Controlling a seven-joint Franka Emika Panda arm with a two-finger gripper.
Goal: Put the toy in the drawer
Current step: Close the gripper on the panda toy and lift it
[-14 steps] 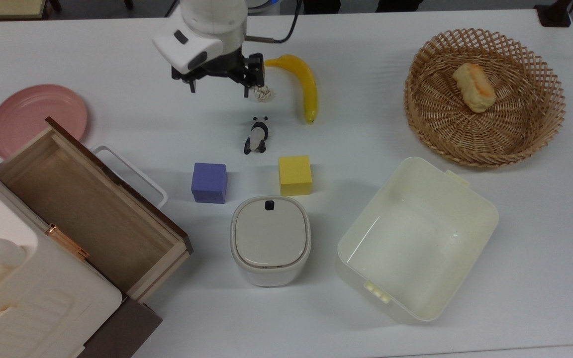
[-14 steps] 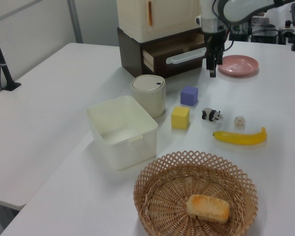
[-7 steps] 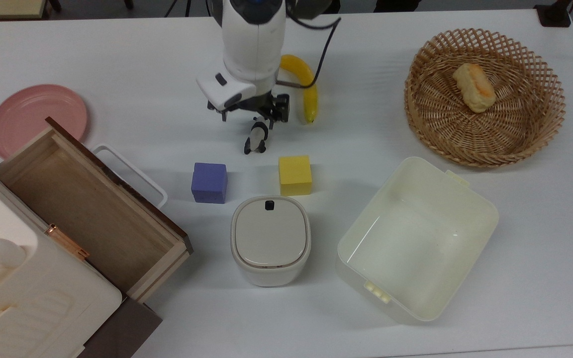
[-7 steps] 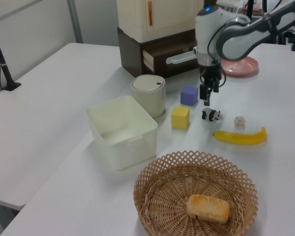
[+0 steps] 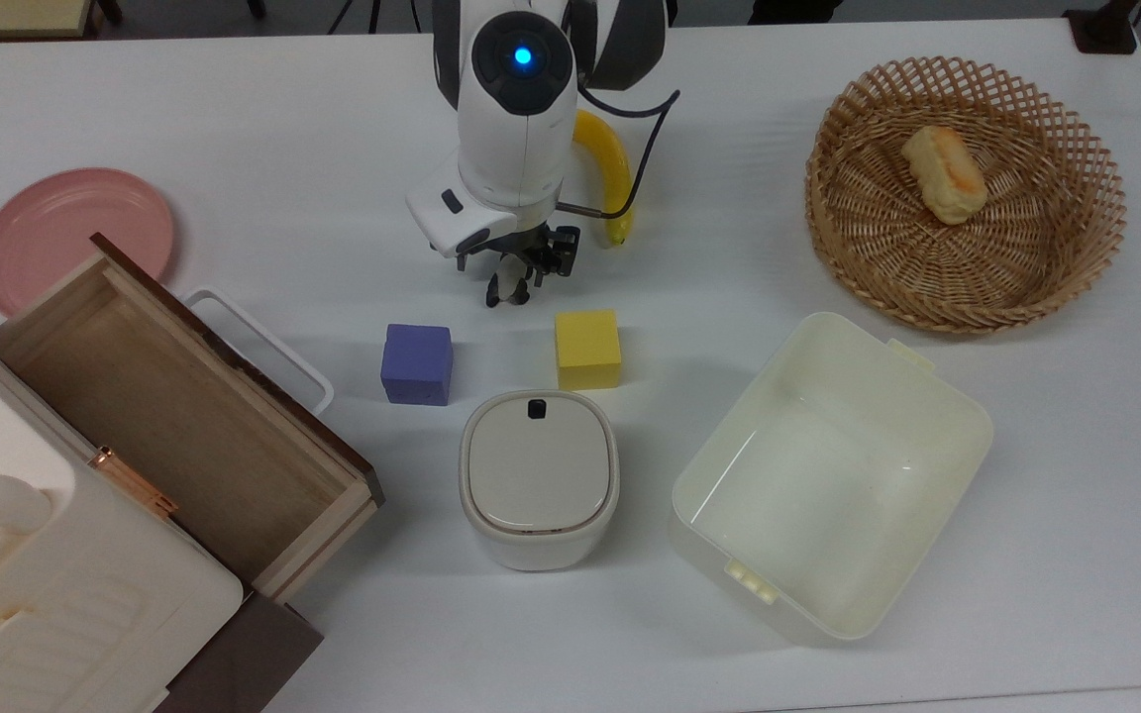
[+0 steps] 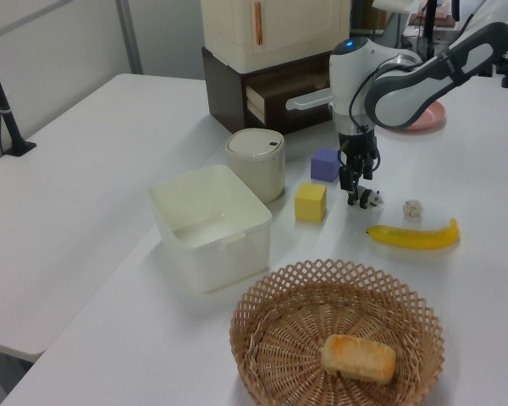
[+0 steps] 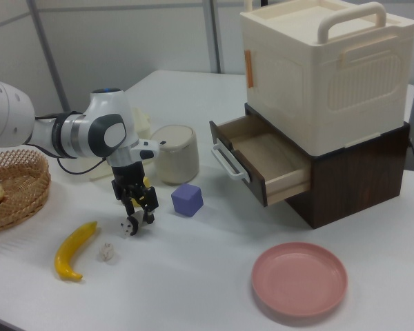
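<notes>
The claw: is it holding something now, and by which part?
It cannot be told. The claw has come down around the toy, which stands on the table; no closed grip is visible.

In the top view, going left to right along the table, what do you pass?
Pink round plate → open wooden drawer → purple foam cube → yellow foam cube → cream plastic tub → woven wicker basket.

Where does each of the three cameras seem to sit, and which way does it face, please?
Top view: overhead, looking down on the table; the arm's wrist and gripper over the toy.
Left view: raised at the basket end, facing the drawer; forearm and gripper.
Right view: at the opposite end by the pink plate, facing the basket; arm and gripper.
All three share the toy, the banana and the purple cube.
</notes>
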